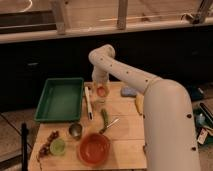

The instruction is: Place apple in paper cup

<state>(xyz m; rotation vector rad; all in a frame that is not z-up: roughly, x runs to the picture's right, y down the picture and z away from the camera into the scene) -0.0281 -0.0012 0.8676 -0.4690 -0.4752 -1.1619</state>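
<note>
From the paper cup (pixel 99 101), near the table's (pixel 125 135) far edge, everything else takes its place. The apple (pixel 101 91) sits directly above it, under the gripper (pixel 100 86), which hangs over the cup. The tray (pixel 60 98) lies to the cup's left, with a long utensil (pixel 89 102) between them. A banana (pixel 139 103) lies to its right. Nearer the front edge, left of the cup, stands a metal cup (pixel 75 130); a bowl (pixel 94 148) sits straight in front, and a small cup (pixel 58 146) further left.

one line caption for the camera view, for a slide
Gripper hangs over the apple just above the paper cup, beside a green tray.
</note>
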